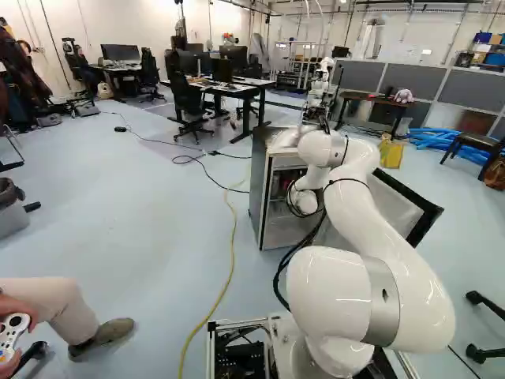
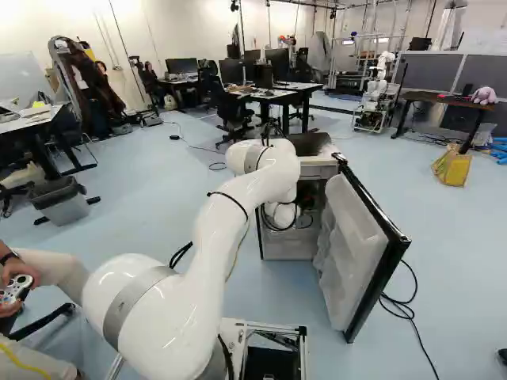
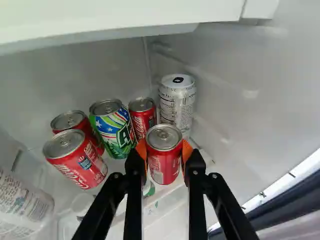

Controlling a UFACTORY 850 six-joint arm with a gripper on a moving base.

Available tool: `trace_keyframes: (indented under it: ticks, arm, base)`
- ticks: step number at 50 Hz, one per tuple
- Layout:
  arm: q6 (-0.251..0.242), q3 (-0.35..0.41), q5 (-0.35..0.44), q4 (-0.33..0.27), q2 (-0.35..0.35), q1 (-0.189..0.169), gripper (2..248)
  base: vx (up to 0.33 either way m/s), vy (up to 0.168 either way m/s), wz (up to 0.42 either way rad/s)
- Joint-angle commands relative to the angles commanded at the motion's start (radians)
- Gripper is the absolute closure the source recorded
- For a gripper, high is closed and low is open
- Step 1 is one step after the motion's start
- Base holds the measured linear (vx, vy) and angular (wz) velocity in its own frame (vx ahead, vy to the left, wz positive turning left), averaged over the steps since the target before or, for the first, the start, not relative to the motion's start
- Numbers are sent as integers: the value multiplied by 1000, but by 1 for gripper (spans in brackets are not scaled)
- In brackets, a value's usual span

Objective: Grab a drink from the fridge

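The fridge (image 1: 259,193) stands with its door (image 2: 360,253) swung open, and my arm reaches inside, hiding the gripper in both base views. In the wrist view my gripper (image 3: 165,152) is shut on a red can (image 3: 165,167), its orange pads touching the can from both sides. Just behind this can stand a smaller red can (image 3: 142,117) and a white-and-silver can (image 3: 177,105). Beside them are a green patterned can (image 3: 114,131) and two more red cans, a front one (image 3: 77,160) and a rear one (image 3: 74,121). The cans' undersides are partly hidden.
A white edge (image 3: 120,20) crosses above the cans, and the fridge's inner wall (image 3: 250,95) rises beside the silver can. A white printed container (image 3: 22,205) lies near the red cans. A seated person's leg (image 1: 59,308) and a yellow cable (image 1: 231,260) are left of the base.
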Motion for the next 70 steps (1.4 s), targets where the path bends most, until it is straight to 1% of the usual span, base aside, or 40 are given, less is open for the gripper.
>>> trace_keyframes:
  ticks: [29,70]
  arm:
    - [0,184,0,0,104,-13,162]
    - [0,529,0,0,369,-24,162]
  base:
    - [0,0,0]
    - [0,0,0]
